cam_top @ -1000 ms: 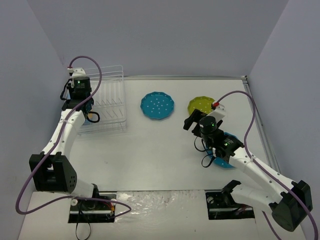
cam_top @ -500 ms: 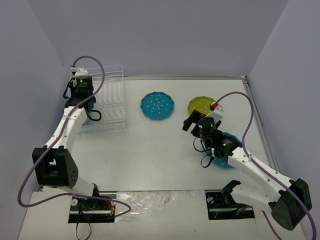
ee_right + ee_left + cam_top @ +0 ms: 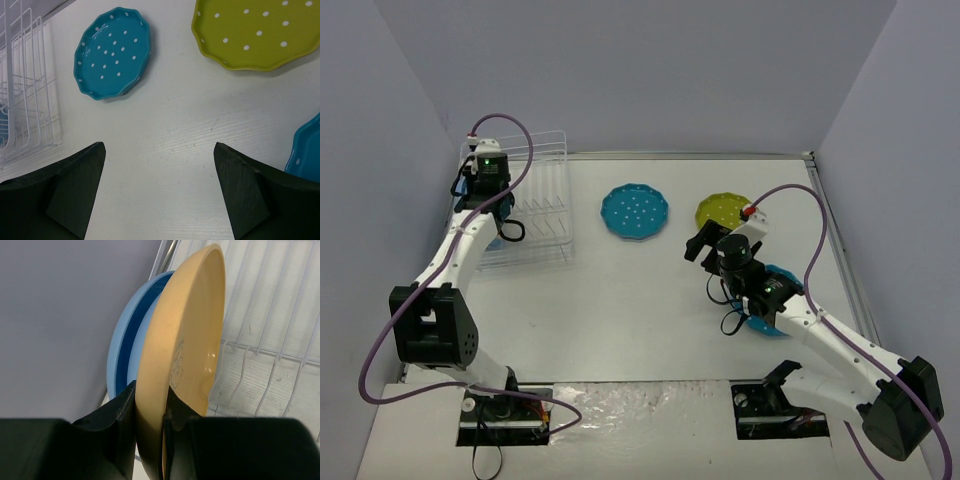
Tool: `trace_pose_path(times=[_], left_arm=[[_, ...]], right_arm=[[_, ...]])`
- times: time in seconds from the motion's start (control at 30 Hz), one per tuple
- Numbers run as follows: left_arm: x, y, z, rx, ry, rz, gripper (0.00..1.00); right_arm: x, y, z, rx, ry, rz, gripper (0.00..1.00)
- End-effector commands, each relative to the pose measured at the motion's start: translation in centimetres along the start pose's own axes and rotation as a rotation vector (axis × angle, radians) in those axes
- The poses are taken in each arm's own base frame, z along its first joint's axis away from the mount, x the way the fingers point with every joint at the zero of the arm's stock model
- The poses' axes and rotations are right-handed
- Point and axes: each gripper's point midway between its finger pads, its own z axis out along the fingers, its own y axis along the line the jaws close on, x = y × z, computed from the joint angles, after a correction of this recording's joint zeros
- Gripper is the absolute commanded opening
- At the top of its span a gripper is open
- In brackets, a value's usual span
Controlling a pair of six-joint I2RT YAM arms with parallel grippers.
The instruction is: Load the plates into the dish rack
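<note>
My left gripper [image 3: 150, 392] is shut on the rim of an orange-yellow plate [image 3: 192, 335], held on edge over the white wire dish rack [image 3: 272, 340]. A light blue plate [image 3: 122, 357] stands right behind it at the rack's left end. In the top view the left gripper [image 3: 486, 188] is over the rack [image 3: 538, 205]. My right gripper [image 3: 159, 146] hangs open over bare table, nothing between its fingers. A teal dotted plate [image 3: 112, 52] and a lime green dotted plate [image 3: 257, 32] lie flat ahead of it. Another teal plate [image 3: 307, 150] lies at its right.
The rack [image 3: 25, 100] sits against the left wall at the back. The teal plate [image 3: 635, 212] and the lime plate [image 3: 722, 209] lie near the table's back edge. The second teal plate [image 3: 767, 322] is partly under the right arm. Walls close in on three sides.
The left gripper has shifted a little back and to the right over the rack with the plate in it. The right arm has barely moved.
</note>
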Motion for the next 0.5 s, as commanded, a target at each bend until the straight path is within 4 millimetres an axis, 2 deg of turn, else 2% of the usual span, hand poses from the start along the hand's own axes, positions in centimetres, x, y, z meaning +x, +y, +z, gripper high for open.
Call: trace_pose_path(times=[0.0, 0.13, 0.47], left_arm=[[-3.2, 0.5, -0.3, -0.014, -0.07, -0.022, 0.0], [-2.8, -0.2, -0.2, 0.0, -0.041, 0.005, 0.0], [-1.8, -0.4, 0.4, -0.027, 0.023, 0.01, 0.0]], right_arm=[[-0.8, 0.7, 0.5, -0.022, -0.039, 0.03, 0.86], [-0.8, 0.8, 0.5, -0.025, -0.041, 0.033, 0.86], [-0.7, 0.6, 0.3, -0.027, -0.042, 0.035, 0.86]])
